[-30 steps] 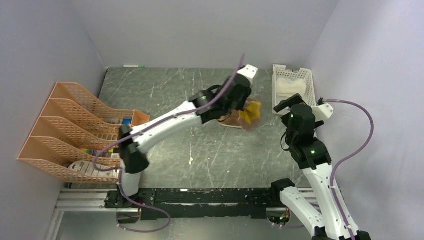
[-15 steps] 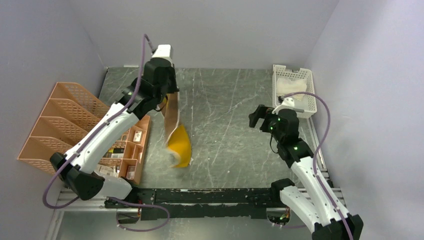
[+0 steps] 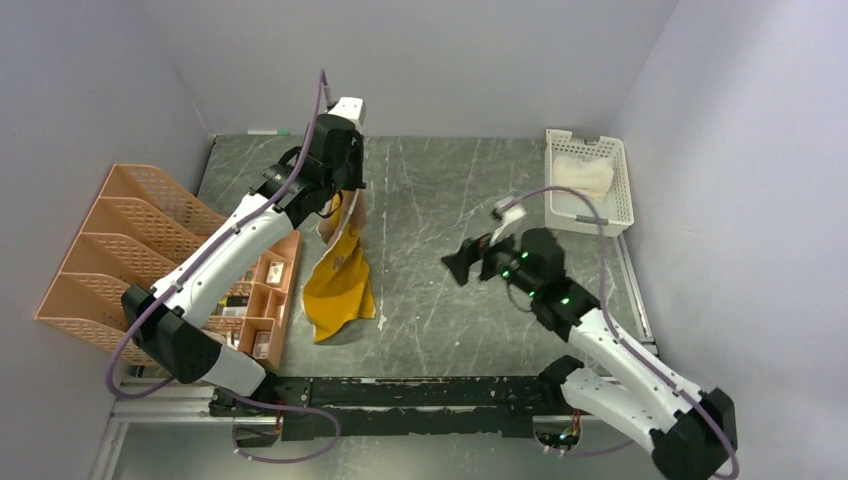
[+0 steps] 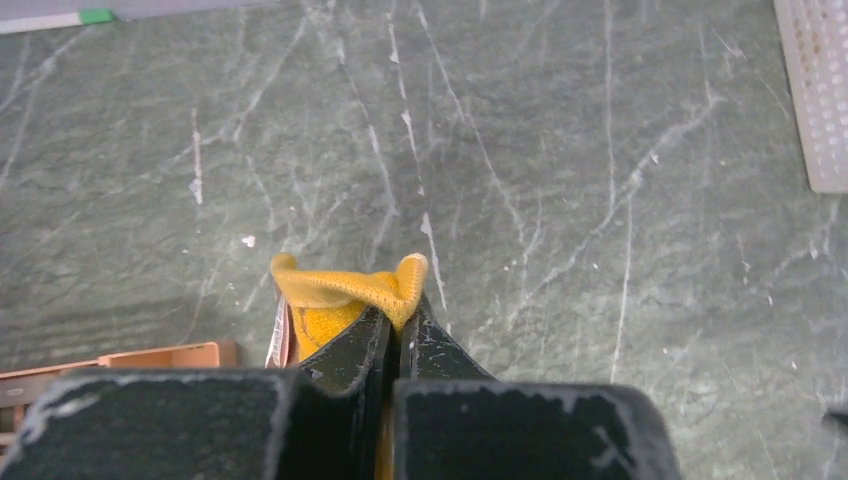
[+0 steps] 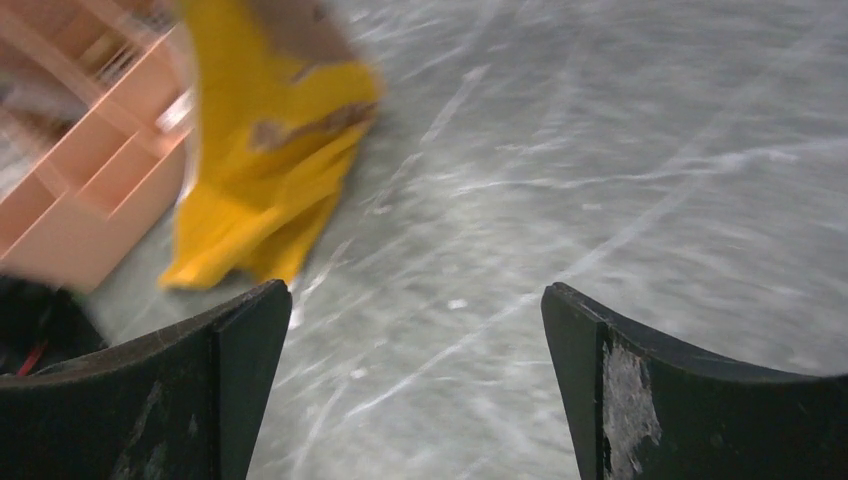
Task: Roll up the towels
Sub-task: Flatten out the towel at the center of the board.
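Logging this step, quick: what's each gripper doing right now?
Left gripper: closed on the brown-and-yellow towel.
Right gripper: open, holding nothing.

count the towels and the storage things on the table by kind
towels: 2 (brown and yellow towel, cream towel)
white slotted basket: 1
orange mesh file rack: 1
orange compartment tray: 1
total: 5

fingers (image 4: 352, 352): pressed together, pinching a fold of towel (image 4: 345, 292)
towel: mustard-yellow, bunched past the fingertips
tabletop (image 4: 560, 200): dark green, white-veined
basket (image 4: 818, 90): white edge, top right
box (image 4: 150, 357): orange corner, lower left
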You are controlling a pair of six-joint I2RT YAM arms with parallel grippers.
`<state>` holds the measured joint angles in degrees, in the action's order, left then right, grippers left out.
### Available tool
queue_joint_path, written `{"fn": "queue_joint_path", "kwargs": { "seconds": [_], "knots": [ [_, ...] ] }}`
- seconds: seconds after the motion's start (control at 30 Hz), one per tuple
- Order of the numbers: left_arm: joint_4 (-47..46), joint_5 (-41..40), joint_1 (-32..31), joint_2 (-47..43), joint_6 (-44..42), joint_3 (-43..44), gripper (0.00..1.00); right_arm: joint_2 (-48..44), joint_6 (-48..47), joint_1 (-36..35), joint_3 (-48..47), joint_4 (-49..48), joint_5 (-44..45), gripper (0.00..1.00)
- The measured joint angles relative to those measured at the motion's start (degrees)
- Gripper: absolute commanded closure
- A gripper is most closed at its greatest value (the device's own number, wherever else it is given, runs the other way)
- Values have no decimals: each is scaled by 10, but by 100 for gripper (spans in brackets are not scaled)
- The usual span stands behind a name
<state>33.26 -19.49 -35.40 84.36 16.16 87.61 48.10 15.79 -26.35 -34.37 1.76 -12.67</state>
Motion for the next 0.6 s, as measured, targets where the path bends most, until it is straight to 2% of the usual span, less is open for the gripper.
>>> {"fn": "queue_joint_path", "kwargs": {
  "seconds": [0.07, 0.17, 0.3, 0.4, 0.47, 0.6],
  "knots": [
    [1, -4, 11, 4, -2, 8, 93, 7, -17, -102, 8, -12, 55, 4],
    [5, -15, 38, 12, -2, 10, 93, 50, -64, -305, 5, -46, 176, 3],
    [11, -9, 89, 19, 1, -7, 93, 184, -174, -515, -24, -105, 336, 0],
    [12, 9, 132, 19, 3, -34, 93, 299, -279, -585, -33, -170, 399, 0],
    [17, 21, 155, 19, 3, -50, 93, 362, -344, -605, -30, -203, 412, 0],
    [22, 46, 174, 18, 3, -69, 93, 401, -448, -610, -5, -286, 413, 0]
  ]
}}
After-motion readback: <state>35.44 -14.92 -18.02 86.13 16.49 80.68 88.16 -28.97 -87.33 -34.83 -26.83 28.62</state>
